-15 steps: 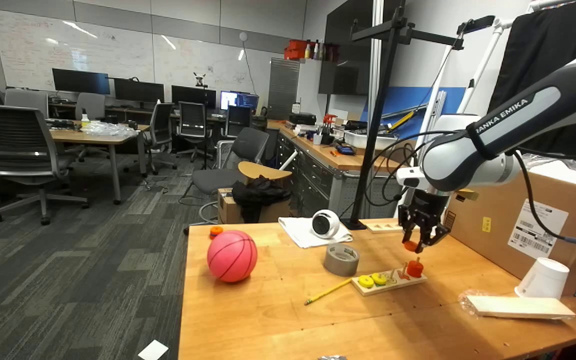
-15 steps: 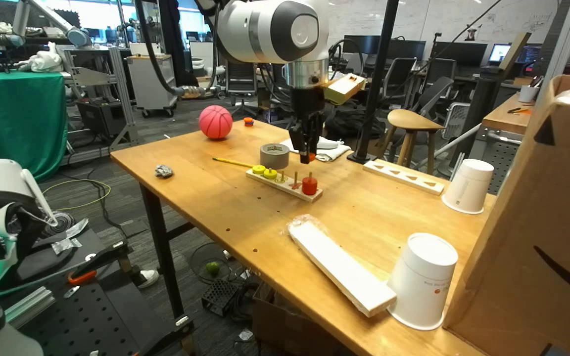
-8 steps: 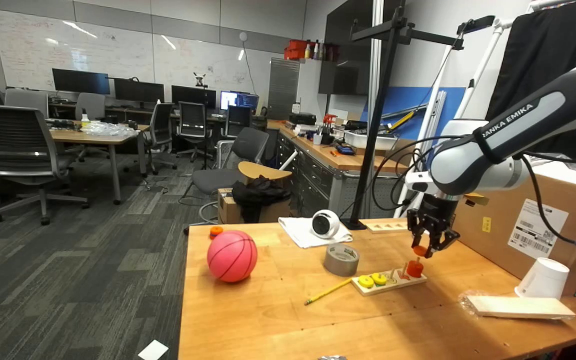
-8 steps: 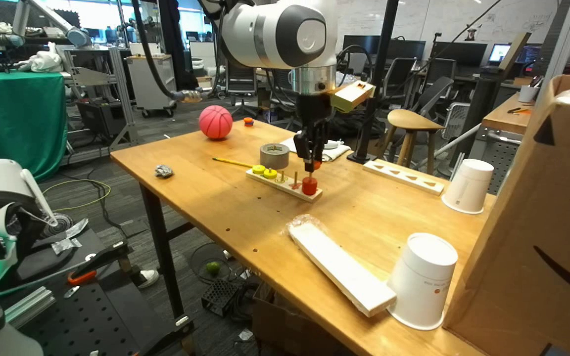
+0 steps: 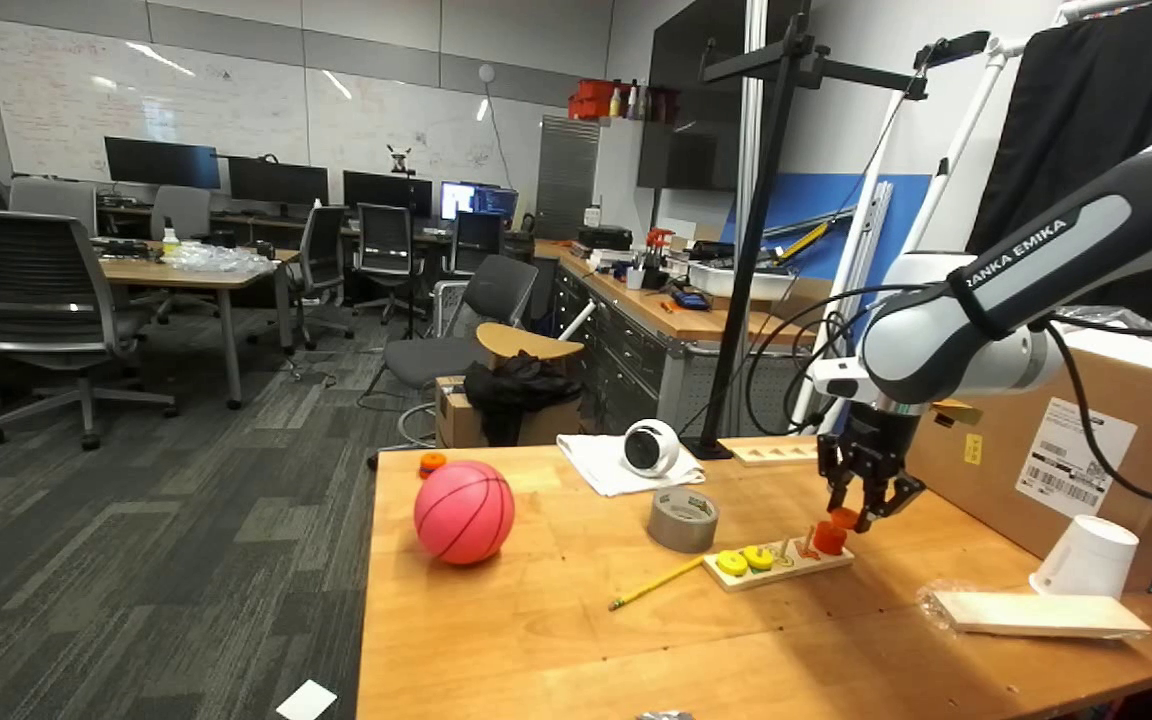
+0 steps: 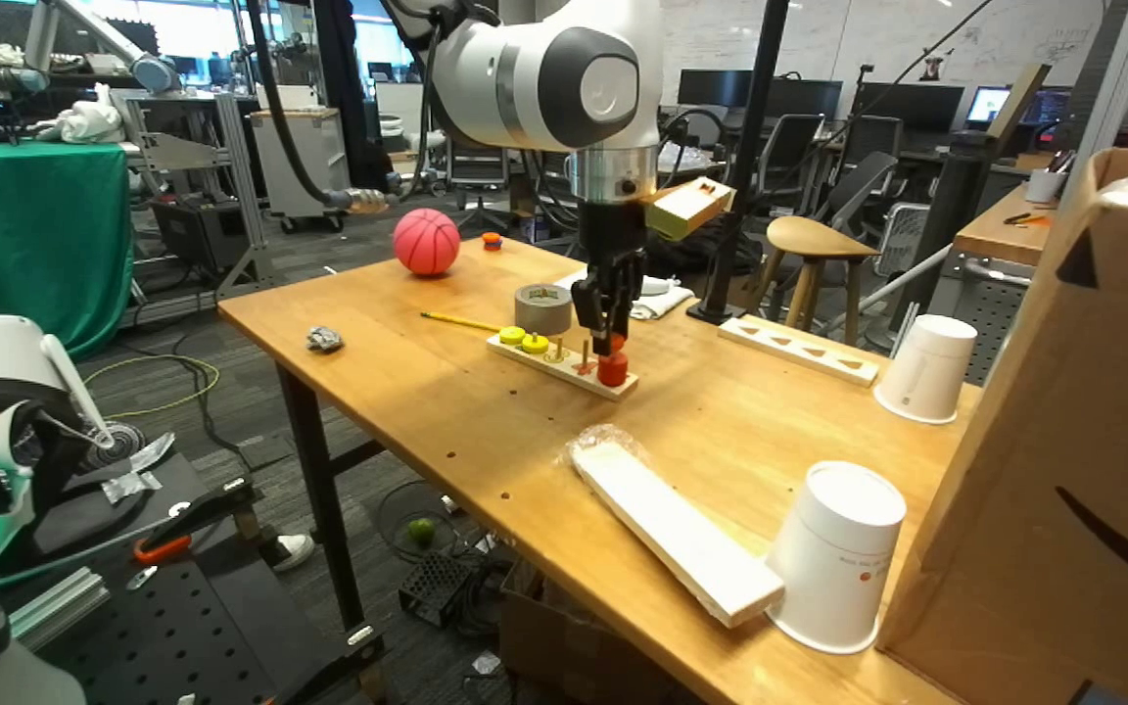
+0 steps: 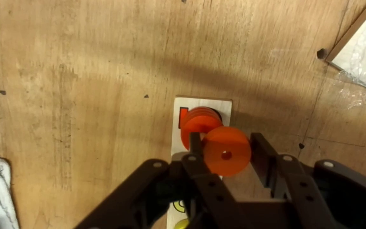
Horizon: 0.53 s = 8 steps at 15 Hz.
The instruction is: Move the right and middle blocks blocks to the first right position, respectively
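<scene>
**Block transfer: one orange block held over the right-hand stack, release pending**

Progress: An orange block (image 7: 230, 167) is gripped edge to edge by the gripper (image 7: 226, 141), the jaws closed on its two sides. It is held at or just above the top of the red stack (image 6: 612, 370), at the right end of the peg board (image 5: 796, 567) in both exterior views; whether the two touch cannot be told. Red blocks are already in place at that right position, and the middle peg (image 6: 559, 349) is bare, as is the fourth peg (image 6: 585, 353) from the left. The task is therefore judged nearly complete. Left to be done, as judged: the block to be seated, let go and cleared.

Counts: held block, one. Red stack, one; layers not countable. Bare pegs, two. Yellow blocks (image 5: 732, 564) at the left end, two on top; anything beneath not counted. Ball (image 5: 464, 512), one. Tape roll (image 5: 680, 532), one. Pencil (image 5: 661, 583), one. White cups (image 6: 836, 568), two in an exterior view. Wrapped plank (image 6: 677, 531), near right, one.
</scene>
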### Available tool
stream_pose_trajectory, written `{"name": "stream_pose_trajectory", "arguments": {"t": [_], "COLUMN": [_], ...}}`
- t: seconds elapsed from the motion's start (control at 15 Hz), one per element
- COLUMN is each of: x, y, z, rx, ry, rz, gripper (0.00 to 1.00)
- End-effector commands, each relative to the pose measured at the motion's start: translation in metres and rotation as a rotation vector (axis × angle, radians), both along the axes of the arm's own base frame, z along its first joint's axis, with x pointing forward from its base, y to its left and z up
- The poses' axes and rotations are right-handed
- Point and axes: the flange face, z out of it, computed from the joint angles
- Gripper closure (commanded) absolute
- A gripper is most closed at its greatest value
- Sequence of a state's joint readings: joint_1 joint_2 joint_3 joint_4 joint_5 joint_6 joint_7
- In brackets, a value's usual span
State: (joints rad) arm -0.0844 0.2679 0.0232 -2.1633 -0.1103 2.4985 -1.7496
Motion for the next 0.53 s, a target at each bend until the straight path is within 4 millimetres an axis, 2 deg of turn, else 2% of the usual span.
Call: {"name": "stream_pose_trajectory", "arguments": {"t": [0.0,0.47], "x": [0.004,0.016], "y": [0.000,-0.001], "z": [0.003,0.003], "rx": [0.009,0.005], "ry": [-0.010,-0.016], "rz": [0.000,0.005], "gripper": [0.78,0.78]}}
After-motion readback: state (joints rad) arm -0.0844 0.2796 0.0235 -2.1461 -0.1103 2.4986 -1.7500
